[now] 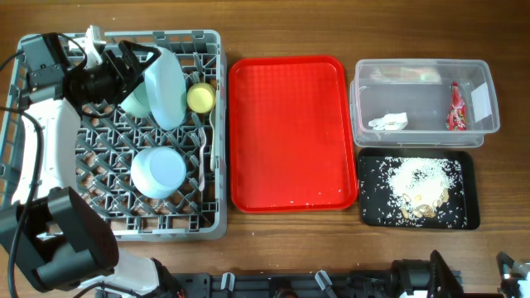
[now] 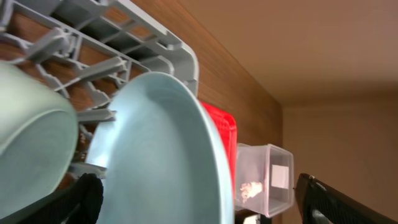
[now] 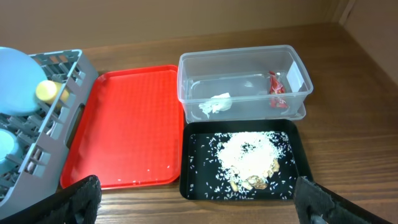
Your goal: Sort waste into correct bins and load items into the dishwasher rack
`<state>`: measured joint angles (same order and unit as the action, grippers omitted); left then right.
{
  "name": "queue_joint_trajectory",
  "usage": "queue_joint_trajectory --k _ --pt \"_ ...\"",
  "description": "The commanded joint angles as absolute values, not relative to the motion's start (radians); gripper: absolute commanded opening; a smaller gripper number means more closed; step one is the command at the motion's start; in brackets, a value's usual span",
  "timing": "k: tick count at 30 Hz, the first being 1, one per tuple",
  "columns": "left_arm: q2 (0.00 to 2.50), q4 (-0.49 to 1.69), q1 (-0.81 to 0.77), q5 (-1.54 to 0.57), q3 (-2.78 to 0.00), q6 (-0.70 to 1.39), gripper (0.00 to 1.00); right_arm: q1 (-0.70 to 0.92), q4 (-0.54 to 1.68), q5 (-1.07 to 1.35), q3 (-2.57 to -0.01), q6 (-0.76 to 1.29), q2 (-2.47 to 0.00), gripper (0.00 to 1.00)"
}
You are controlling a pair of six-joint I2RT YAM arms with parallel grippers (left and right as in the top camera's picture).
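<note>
The pale-blue plate (image 1: 166, 87) stands on edge at the back of the grey dishwasher rack (image 1: 211, 217). My left gripper (image 1: 139, 66) is open with its fingers on either side of the plate (image 2: 161, 143). A teal bowl (image 1: 137, 101) leans beside it, and another bowl (image 1: 157, 171) sits mid-rack. The yellow cup (image 1: 200, 98) is at the rack's right side. The clear tub (image 1: 422, 70) holds the white tissue (image 1: 387, 122) and the red wrapper (image 1: 454, 108). The black tray (image 1: 368, 211) holds rice and scraps (image 1: 424, 189). My right gripper (image 3: 199, 205) is open and empty, raised in front of the black tray (image 3: 199, 180).
The large red tray (image 1: 290, 132) lies between the rack and the bins, with a few grains near its front edge. A thin white utensil (image 1: 202, 157) lies along the rack's right side. Bare wooden table surrounds everything.
</note>
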<state>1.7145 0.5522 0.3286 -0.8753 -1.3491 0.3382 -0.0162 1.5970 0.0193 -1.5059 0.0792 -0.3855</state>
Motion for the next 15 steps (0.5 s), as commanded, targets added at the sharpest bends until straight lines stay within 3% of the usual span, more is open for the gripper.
queue_joint_trajectory --k 1,8,12,15 --pt "1.683 0.552 0.337 -0.82 -1.349 0.325 1.0 -0.014 1.595 0.028 -1.504 0.085 -0.375 1.0" --pt "1.543 0.534 0.339 -0.808 -1.356 0.325 1.0 -0.014 1.595 0.028 -1.504 0.085 -0.375 1.0" --pt "1.383 0.541 0.339 -0.607 -1.356 0.325 1.0 -0.014 1.595 0.028 -1.504 0.085 -0.375 1.0" --pt "1.33 0.558 0.337 -0.593 -1.356 0.342 1.0 -0.014 1.595 0.028 -1.504 0.085 -0.375 1.0"
